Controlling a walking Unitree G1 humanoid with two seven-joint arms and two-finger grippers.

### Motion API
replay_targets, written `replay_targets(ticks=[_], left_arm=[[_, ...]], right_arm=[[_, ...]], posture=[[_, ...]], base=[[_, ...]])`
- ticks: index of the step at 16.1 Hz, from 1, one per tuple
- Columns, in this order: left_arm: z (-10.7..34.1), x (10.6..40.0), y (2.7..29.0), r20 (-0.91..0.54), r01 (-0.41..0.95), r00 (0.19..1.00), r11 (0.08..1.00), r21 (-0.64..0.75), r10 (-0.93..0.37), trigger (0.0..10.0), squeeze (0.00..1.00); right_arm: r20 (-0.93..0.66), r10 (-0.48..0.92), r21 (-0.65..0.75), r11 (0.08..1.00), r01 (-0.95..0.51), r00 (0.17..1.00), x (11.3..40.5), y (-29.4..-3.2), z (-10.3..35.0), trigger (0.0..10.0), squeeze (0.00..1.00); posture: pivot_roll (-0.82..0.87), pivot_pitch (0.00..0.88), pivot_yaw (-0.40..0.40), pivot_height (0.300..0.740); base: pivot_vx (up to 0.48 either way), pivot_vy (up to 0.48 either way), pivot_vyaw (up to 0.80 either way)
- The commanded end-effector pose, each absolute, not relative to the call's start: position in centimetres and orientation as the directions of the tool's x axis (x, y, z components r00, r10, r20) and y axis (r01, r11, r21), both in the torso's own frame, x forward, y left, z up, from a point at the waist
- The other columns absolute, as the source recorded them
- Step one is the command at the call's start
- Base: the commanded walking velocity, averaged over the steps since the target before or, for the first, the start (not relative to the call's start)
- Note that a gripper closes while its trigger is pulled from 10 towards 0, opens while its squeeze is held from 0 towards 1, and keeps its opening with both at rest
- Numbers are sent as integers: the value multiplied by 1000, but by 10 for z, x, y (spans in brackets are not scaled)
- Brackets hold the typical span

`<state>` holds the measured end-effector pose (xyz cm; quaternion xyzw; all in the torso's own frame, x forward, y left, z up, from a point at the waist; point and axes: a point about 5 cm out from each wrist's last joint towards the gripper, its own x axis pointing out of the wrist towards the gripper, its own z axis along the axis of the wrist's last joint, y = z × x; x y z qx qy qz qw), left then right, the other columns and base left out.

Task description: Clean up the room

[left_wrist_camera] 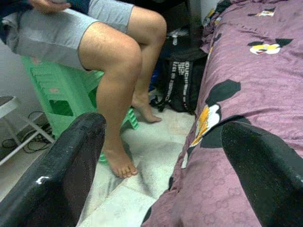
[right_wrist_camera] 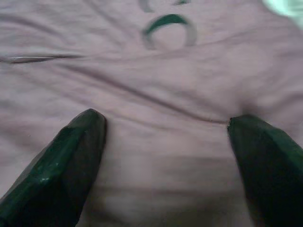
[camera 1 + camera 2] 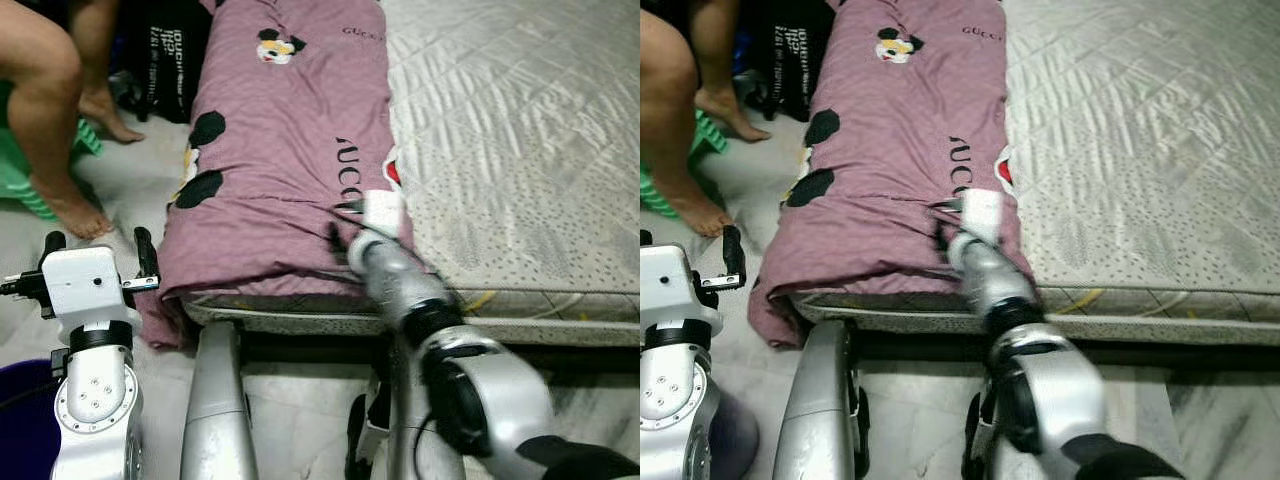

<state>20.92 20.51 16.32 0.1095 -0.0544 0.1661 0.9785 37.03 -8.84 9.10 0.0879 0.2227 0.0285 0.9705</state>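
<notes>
Right gripper [image 2: 163, 142] with fingers spread wide, tips pressed on the purple cartoon-print blanket [image 3: 280, 150], its cloth spanning the gap between them; left gripper [image 3: 100, 245] likewise spread, just beside the blanket's hanging corner, near a seated person's bare foot [image 3: 80, 212] and green stool [image 1: 57, 94].

Looks like a bedroom in somebody's home: low mattress [image 3: 520, 150] with a quilted pale cover, purple cartoon-print blanket [image 3: 280, 150] spread along its edge, marble-look tiled floor [image 3: 140, 170], black backpack [image 1: 182, 85] dumped beside the bed, barefoot person [image 1: 113, 61] parked on a green plastic stool [image 1: 61, 90].
</notes>
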Motion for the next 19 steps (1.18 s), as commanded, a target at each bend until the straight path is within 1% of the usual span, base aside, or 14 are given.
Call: replay_targets(ticks=[1, 2, 3, 4, 6, 7, 8, 9, 12, 13, 16, 19], left_arm=[[163, 209, 204, 136, -324, 944, 923, 206, 301, 10000, 0], [163, 209, 203, 135, -322, 945, 924, 206, 299, 10000, 0], [163, 211, 204, 135, -319, 946, 925, 205, 296, 10000, 0], [163, 211, 204, 134, -318, 946, 926, 205, 295, 10000, 0], [161, 213, 204, 130, -311, 948, 928, 205, 289, 10000, 0], [161, 214, 203, 127, -303, 951, 931, 203, 282, 10000, 0], [160, 215, 202, 127, -299, 952, 933, 202, 278, 10000, 0], [160, 218, 201, 128, -291, 955, 936, 199, 269, 10000, 0], [159, 224, 200, 132, -278, 958, 941, 194, 256, 10000, 0], [159, 226, 200, 135, -276, 958, 942, 192, 254, 10000, 0], [160, 233, 199, 155, -277, 956, 943, 182, 251, 10000, 0], [159, 237, 200, 167, -290, 950, 941, 173, 262, 10000, 0]], right_arm=[[-482, 49, 179, 983, 44, 875, 363, -103, 77, 10000, 0], [-496, 34, 172, 983, 60, 868, 361, -110, 73, 10000, 0], [-525, 27, 172, 982, 76, 851, 352, -121, 65, 10000, 0], [-541, 24, 170, 982, 81, 841, 346, -126, 62, 10000, 0], [-583, 23, 164, 982, 90, 812, 325, -141, 58, 10000, 0], [-589, 18, 166, 981, 100, 808, 315, -152, 61, 10000, 0], [-589, 16, 160, 982, 96, 808, 311, -157, 64, 10000, 0], [-588, 10, 140, 986, 90, 809, 305, -168, 69, 10000, 0], [-584, 10, 89, 995, 52, 811, 283, -181, 76, 10000, 0], [-541, -16, 55, 997, 55, 841, 286, -185, 83, 10000, 0], [-365, -27, 40, 998, 45, 931, 306, -182, 119, 10000, 0], [-169, -6, 106, 994, 24, 986, 325, -174, 149, 10000, 0]], posture=[[187, 187, -9, 554], [187, 187, -9, 554], [171, 186, -5, 554], [166, 186, -4, 554], [142, 184, 3, 554], [132, 181, 6, 554], [124, 178, 8, 554], [110, 173, 11, 554], [74, 153, 18, 554], [70, 147, 18, 554], [54, 113, 16, 554], [37, 70, 15, 554]], base=[[0, 0, 0], [0, 0, 0], [0, 0, 0], [0, 0, 0], [0, 0, 0], [0, 0, 0], [0, 0, 0], [0, 0, 0], [0, 0, 0], [0, 0, 0], [0, 0, 0], [0, 0, 0]])
